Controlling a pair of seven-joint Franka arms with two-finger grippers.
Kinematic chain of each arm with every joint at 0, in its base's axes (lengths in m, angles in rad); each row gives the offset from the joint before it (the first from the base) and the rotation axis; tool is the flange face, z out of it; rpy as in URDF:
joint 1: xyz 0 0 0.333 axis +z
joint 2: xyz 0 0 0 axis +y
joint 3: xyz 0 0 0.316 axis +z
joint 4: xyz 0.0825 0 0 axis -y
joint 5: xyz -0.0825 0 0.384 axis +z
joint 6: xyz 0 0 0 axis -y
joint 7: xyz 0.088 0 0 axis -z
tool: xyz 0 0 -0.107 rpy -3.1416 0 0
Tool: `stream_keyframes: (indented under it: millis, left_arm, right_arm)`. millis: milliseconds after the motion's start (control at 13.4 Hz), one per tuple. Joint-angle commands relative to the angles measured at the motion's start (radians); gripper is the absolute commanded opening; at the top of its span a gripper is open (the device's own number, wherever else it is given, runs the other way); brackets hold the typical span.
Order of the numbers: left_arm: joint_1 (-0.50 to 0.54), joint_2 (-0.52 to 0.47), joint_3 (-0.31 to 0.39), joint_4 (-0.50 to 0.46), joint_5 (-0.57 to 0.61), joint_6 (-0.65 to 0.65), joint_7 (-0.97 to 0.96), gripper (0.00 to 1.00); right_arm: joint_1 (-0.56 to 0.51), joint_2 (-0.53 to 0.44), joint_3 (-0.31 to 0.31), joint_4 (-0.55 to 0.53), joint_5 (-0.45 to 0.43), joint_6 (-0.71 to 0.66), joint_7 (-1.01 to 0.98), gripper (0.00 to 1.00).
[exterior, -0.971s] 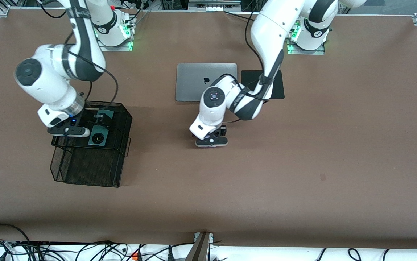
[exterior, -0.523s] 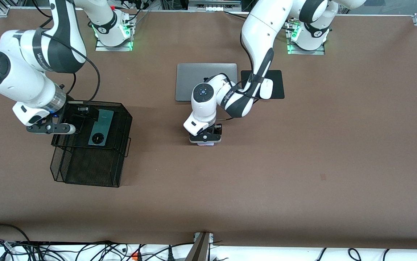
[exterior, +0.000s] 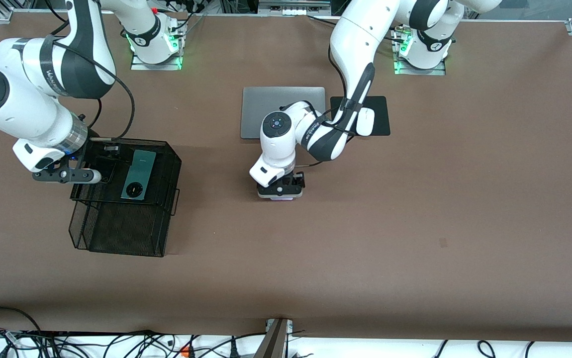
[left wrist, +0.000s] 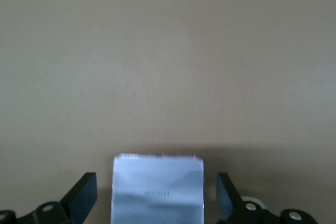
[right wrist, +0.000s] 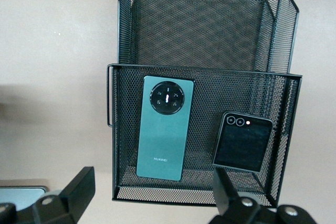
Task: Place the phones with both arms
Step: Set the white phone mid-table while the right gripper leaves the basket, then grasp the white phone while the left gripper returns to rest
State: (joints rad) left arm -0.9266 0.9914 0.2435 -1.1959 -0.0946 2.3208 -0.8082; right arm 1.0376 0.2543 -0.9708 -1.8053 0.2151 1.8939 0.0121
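The pale lilac phone [left wrist: 157,190] lies flat on the brown table. My left gripper [left wrist: 156,199] is low over it and open, one finger on each side with a gap to the phone's edges. In the front view the left gripper [exterior: 281,191] hides nearly all of the lilac phone [exterior: 281,198]. The dark green phone [right wrist: 165,129] and the black phone [right wrist: 242,141] lie side by side in the upper tier of the black mesh basket [right wrist: 205,69]. My right gripper [right wrist: 152,192] is open and empty, over the basket's edge toward the right arm's end [exterior: 62,175]. The green phone [exterior: 138,175] shows in the basket.
The basket [exterior: 174,166] has a lower tier nearer the front camera. A closed grey laptop [exterior: 266,99], a white mouse [exterior: 365,122] and its black pad [exterior: 380,107] lie near the arms' bases. The left arm reaches over the laptop's corner.
My right gripper has risen higher over the basket. My left gripper has shifted slightly over the lilac phone.
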Motion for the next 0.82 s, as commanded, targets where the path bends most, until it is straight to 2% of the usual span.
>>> stream_keyframes:
  millis: [0,224,374,598,747]
  left_arm:
    - [0.041,-0.057,0.026,0.035,0.016,-0.119,-0.006,1.00]
    - [0.141,-0.181,0.022,-0.023,0.009,-0.221,0.081,1.00]
    - [0.205,-0.267,0.022,-0.053,0.009,-0.314,0.148,1.00]
    - [0.336,-0.374,0.022,-0.063,0.010,-0.512,0.359,1.00]
    - [0.418,-0.430,0.023,-0.062,0.018,-0.602,0.487,1.00]
  right_arm:
    - [-0.007,0.000,0.003,0.017,-0.016,-0.026,-0.009,1.00]
    - [-0.001,0.000,0.009,0.043,-0.016,-0.036,-0.003,1.00]
    - [0.002,0.037,0.030,0.092,-0.008,-0.052,0.032,1.00]
    - [0.002,0.136,0.136,0.194,0.004,-0.047,0.204,1.00]
    - [0.002,0.228,0.240,0.272,0.021,-0.035,0.281,1.00]
